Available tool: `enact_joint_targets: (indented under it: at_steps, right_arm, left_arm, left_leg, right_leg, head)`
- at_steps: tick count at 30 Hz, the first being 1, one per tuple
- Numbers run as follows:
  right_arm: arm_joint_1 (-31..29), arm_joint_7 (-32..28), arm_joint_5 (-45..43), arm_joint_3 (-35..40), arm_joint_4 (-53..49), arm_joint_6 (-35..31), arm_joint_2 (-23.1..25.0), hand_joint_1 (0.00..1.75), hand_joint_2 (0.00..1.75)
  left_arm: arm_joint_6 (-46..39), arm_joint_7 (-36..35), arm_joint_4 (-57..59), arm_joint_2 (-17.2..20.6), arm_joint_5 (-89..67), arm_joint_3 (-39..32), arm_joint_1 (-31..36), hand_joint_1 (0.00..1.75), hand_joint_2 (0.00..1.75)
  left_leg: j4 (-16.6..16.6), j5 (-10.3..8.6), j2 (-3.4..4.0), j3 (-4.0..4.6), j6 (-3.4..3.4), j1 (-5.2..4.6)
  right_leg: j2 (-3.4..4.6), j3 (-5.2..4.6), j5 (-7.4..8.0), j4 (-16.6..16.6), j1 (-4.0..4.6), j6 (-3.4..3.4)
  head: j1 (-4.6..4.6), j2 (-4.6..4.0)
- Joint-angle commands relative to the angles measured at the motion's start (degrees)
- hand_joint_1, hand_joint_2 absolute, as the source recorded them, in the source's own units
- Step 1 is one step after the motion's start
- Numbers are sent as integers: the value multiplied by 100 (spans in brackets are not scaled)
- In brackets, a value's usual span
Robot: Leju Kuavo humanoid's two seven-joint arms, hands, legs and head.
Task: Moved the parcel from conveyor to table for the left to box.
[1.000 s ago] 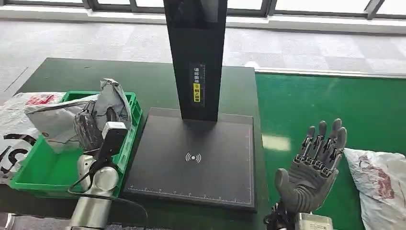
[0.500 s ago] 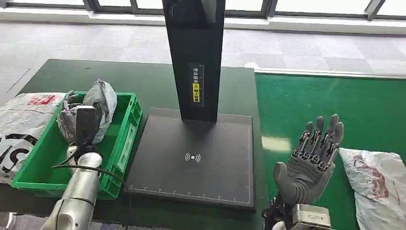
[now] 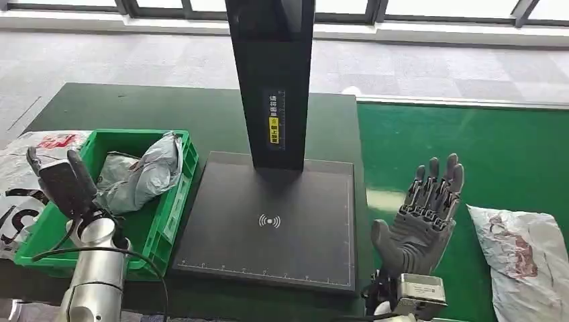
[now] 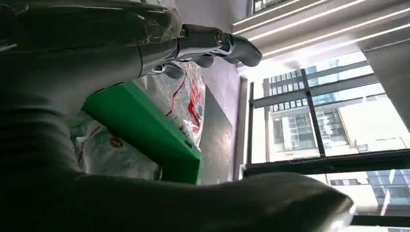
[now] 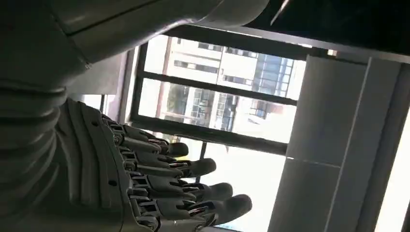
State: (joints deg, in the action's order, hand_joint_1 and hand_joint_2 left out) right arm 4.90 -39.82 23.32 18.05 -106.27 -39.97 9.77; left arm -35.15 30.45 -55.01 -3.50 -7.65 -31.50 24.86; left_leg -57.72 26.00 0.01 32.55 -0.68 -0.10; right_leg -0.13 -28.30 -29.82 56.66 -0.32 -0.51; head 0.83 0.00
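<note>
Fingers beside parcel

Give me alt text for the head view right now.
A grey parcel lies in the green bin at left, with the left robot hand empty beside it. The right robot hand is open, raised over the green conveyor near a white parcel; a black scanner pad sits between.

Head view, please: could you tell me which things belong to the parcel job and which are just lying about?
Job:
grey parcel lying in the green box
white parcel on the conveyor
left hand, right hand, both empty
scanner stand and its pad

Lying about:
white bag beside the box
</note>
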Motion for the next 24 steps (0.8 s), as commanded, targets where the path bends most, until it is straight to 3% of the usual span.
enact_joint_targets:
  at_steps: [1, 4, 6, 9, 11, 14, 16, 17, 20, 24]
  right_arm:
    - [-129, -18, 38, -52, 368, -3, 9, 0, 175]
    - [-89, 214, 194, -256, 550, 29, 3, 0, 175]
    - [-73, 348, 220, -379, 610, 91, -64, 0, 175]
    - [-25, 553, 436, -593, 734, 245, -68, 0, 175]
    - [-10, 1001, 1277, -827, 852, 146, -30, 0, 175]
    - [-31, 1938, 2535, -1260, 1089, 212, -53, 0, 175]
    - [34, 2348, 3231, -1607, 1249, 151, -55, 0, 175]
    - [194, 2780, 3720, -1909, 1291, 339, -37, 0, 175]
    - [258, 2767, 3706, -1960, 1282, 312, -70, 0, 175]
    - [274, 2764, 3716, -1932, 1240, 310, -38, 0, 175]
  left_arm:
    - [-24, 49, -607, -330, 69, -10, -399, 0, 0]
    - [-485, 260, -1357, -531, -599, 341, -754, 0, 0]
    - [-485, 87, -1758, -769, -1243, 319, -877, 0, 0]
    - [-485, -229, -2092, -769, -2115, 794, -1076, 0, 0]
    - [-485, -244, -2328, -742, -1949, 1267, -1201, 0, 0]
    - [-485, 479, -3151, -825, -981, 1931, -1691, 0, 0]
    - [-470, 955, -3693, -801, -541, 2533, -2069, 0, 0]
    - [-449, 955, -4259, -622, -201, 3192, -2306, 0, 0]
    - [-485, 955, -4291, -653, -238, 3251, -2346, 0, 0]
    - [-485, 955, -4265, -598, -178, 3226, -2318, 0, 0]
  left_leg:
    - [14, -4, 6, 2, 0, 1]
    - [17, -7, 4, 11, -1, 0]
    - [11, -3, 1, 12, 0, -2]
    - [9, -3, -9, 18, 2, -1]
    - [4, -3, -18, 26, 2, -1]
    - [1, 0, -12, 28, 3, 0]
    - [11, -3, -14, 26, 3, 1]
    - [15, -5, -15, 25, 2, 0]
    - [4, 2, -39, 31, 6, 0]
    - [4, 8, -15, 37, 9, -8]
  right_leg:
    - [7, -1, 8, -19, 1, 6]
    - [5, -8, 11, -23, -1, 6]
    - [2, -9, 8, -20, -4, 6]
    - [-4, -18, 6, -22, -4, 6]
    - [-14, -23, 4, -19, -5, 5]
    - [-9, -27, 4, -18, -4, 5]
    - [-9, -22, 8, -32, -3, 7]
    - [-10, -22, 9, -34, -4, 8]
    - [-34, -19, -1, -29, -4, 9]
    - [-12, -27, 2, -22, -10, 8]
  head:
    - [-2, 0]
    - [-2, 0]
    - [0, 0]
    - [-2, 0]
    - [-2, 0]
    - [-2, 0]
    - [0, 0]
    - [0, 0]
    - [-2, 0]
    - [-2, 0]
